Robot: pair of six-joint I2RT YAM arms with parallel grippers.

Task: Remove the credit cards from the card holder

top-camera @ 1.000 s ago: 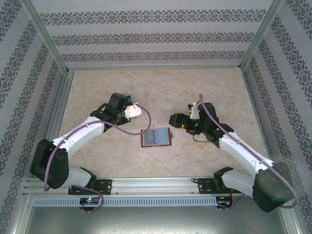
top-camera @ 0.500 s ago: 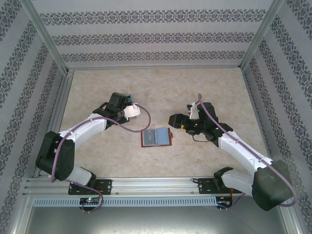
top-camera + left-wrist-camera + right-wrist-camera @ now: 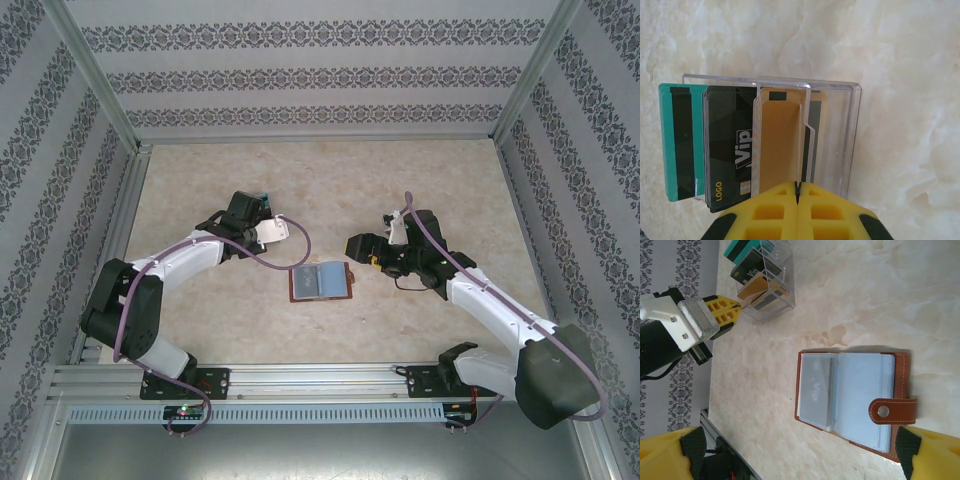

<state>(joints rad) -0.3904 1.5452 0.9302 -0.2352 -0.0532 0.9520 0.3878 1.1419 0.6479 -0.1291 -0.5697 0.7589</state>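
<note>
The card holder (image 3: 900, 375) lies opened flat on the marble-patterned table (image 3: 865, 300), near the middle between the two arms, with its snap tab (image 3: 892, 411) folded out over one edge. Its blue-grey sleeves (image 3: 860, 390) look mostly emptied. In the sleeve furthest from the tab, though, a pale "Vip" mark shows through the plastic, so I judge that a sleeved card (image 3: 812, 387) is yet to come out.

The other credit cards (image 3: 751, 267) are out. They stand on edge in a clear box (image 3: 837, 130), well apart from the holder on the left arm's side. A teal card (image 3: 682, 145) with a dark stripe stands at one end, with a black card (image 3: 727, 150) with white lettering next to it. Then comes a tan card (image 3: 777, 145), with at least one more partly hidden behind it.

The left gripper (image 3: 797, 186) is at the box with its jaws pressed together, and the tan card's near edge meets their seam. It appears to pinch that card as it sits in the box, so this delivery looks nearly finished, with only the letting go to come.

The right gripper (image 3: 800, 447) hovers over the holder with its fingers spread wide, holding nothing.

By my reading, what is left is to release the tan card, then draw the sleeved card from the holder
</note>
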